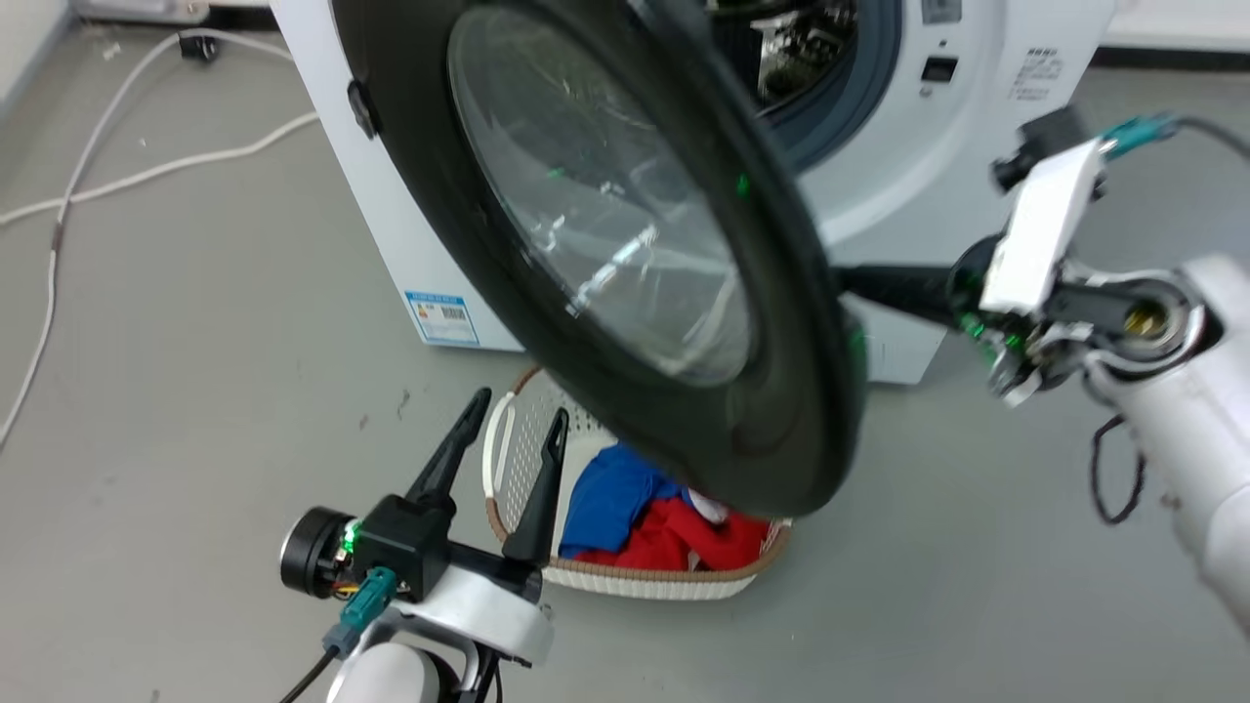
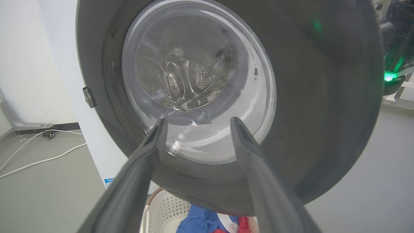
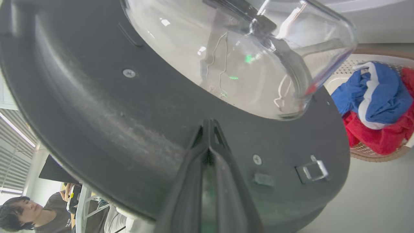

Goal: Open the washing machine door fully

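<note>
The washing machine door [image 1: 791, 391], a big black disc with a clear glass bowl, stands partly swung out from the white machine [image 1: 391, 195], hinged on its left edge. My right gripper [image 3: 209, 123] is shut, its tips against the door's black inner face [image 3: 97, 113] just below the glass bowl; from the head its dark fingers [image 1: 894, 288] run behind the door's right rim. My left gripper [image 1: 519, 408] is open and holds nothing, low in front of the door's outer face [image 2: 323, 97], apart from it. The left gripper [image 2: 198, 121] points at the glass.
A white laundry basket [image 1: 635, 581] with blue and red clothes [image 1: 610, 493] sits on the floor under the door's lower edge. The steel drum [image 1: 791, 49] shows behind the door. White cables [image 1: 146, 176] lie on the grey floor at the left. A person [image 3: 19, 210] sits beyond the door.
</note>
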### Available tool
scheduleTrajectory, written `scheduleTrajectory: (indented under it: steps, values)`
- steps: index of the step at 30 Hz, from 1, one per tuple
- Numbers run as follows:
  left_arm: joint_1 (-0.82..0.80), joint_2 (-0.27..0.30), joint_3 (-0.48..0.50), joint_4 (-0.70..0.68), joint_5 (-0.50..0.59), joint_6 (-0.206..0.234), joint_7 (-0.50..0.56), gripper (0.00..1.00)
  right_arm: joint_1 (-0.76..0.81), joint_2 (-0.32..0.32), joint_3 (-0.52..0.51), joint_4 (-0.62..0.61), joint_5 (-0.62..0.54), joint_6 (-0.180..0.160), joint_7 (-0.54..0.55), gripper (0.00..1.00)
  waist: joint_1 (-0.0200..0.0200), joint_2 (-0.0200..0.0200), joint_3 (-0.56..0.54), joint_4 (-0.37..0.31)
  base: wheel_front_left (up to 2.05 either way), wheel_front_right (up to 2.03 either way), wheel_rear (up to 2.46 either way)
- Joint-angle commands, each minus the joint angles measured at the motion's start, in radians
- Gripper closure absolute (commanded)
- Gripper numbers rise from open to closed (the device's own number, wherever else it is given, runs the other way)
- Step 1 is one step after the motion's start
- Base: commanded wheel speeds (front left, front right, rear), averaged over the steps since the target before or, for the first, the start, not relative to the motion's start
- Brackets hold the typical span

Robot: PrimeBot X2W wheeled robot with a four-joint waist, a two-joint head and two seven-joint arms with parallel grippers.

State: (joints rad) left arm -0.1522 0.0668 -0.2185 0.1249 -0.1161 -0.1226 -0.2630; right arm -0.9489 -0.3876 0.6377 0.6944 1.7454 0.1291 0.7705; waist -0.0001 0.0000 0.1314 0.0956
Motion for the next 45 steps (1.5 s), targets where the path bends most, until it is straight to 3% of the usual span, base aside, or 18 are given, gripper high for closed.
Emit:
scheduleTrajectory:
  steps: [1, 12, 20, 36, 42, 44, 45]
  values:
    - [0.014, 0.007, -0.005, 0.006, -0.002, -0.002, -0.003, 0.00, 0.036, 0.021, 0.014, -0.030, 0.013, 0.003, -0.005, 1.00, 0.0001, 0.0000, -0.029, 0.001, 0.00, 0.00, 0.00]
    - [0.024, 0.015, -0.016, 0.014, -0.010, -0.005, -0.003, 0.00, 0.083, 0.117, 0.095, -0.076, 0.059, 0.003, -0.055, 1.00, 0.0001, 0.0000, -0.040, 0.010, 0.00, 0.00, 0.00]
    - [0.040, 0.020, -0.015, 0.021, -0.013, -0.006, -0.003, 0.00, 0.114, 0.132, 0.123, -0.118, 0.089, 0.003, -0.099, 1.00, 0.0001, 0.0000, -0.052, 0.009, 0.00, 0.00, 0.00]
    - [0.074, 0.023, 0.012, 0.053, -0.028, -0.006, -0.003, 0.00, 0.361, -0.013, -0.029, -0.229, 0.105, 0.003, -0.522, 1.00, 0.0001, 0.0000, -0.123, -0.030, 0.00, 0.00, 0.00]
    - [0.095, 0.029, 0.028, 0.060, -0.032, -0.005, -0.003, 0.00, 0.568, -0.100, -0.125, -0.366, 0.108, 0.003, -0.710, 1.00, 0.0001, 0.0000, -0.151, -0.032, 0.00, 0.00, 0.00]
    - [0.104, 0.032, 0.032, 0.060, -0.033, -0.005, -0.003, 0.00, 0.630, -0.124, -0.148, -0.408, 0.098, 0.003, -0.768, 0.52, 0.0001, 0.0000, -0.156, -0.035, 0.00, 0.00, 0.00]
    - [0.107, 0.033, 0.035, 0.061, -0.033, -0.005, -0.003, 0.00, 0.660, -0.133, -0.159, -0.429, 0.092, 0.003, -0.801, 0.01, 0.0001, 0.0000, -0.159, -0.037, 0.00, 0.00, 0.00]
